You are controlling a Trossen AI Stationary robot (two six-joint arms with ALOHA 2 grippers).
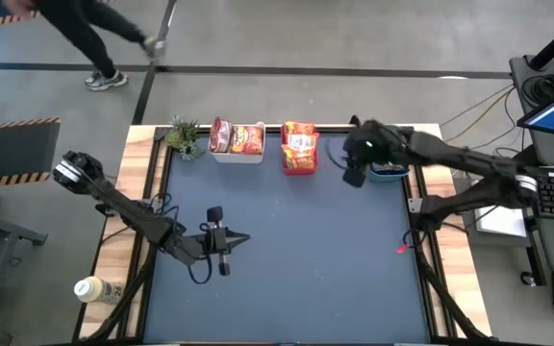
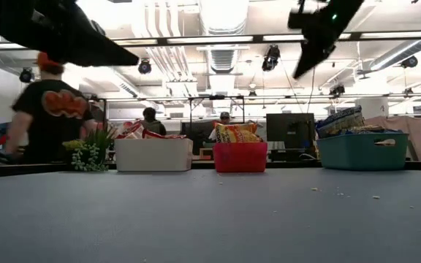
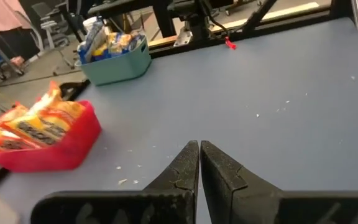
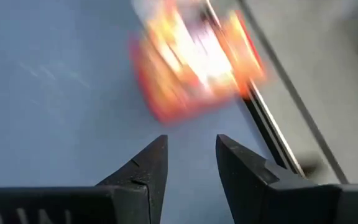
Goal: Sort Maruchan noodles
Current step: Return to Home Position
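The Maruchan noodles lie in three bins along the table's far edge. Silvery-red packets (image 1: 237, 139) fill the white bin (image 1: 240, 157), orange packets (image 1: 299, 142) the pink bin (image 1: 299, 168), and blue-yellow packets (image 3: 107, 42) the teal bin (image 3: 120, 67). My right gripper (image 4: 191, 142) hangs open and empty high above the table, between the pink and teal bins (image 1: 356, 171); its wrist view shows the pink bin (image 4: 194, 62) blurred. My left gripper (image 3: 199, 146) is shut on nothing, above the mat's left middle (image 1: 243, 238).
A small green plant (image 1: 185, 137) stands left of the white bin. A bottle (image 1: 99, 288) lies on the left wooden border and a small red piece (image 1: 402, 250) near the right one. Crumbs dot the blue mat (image 1: 306, 279). A person (image 1: 94, 38) walks beyond the far edge.
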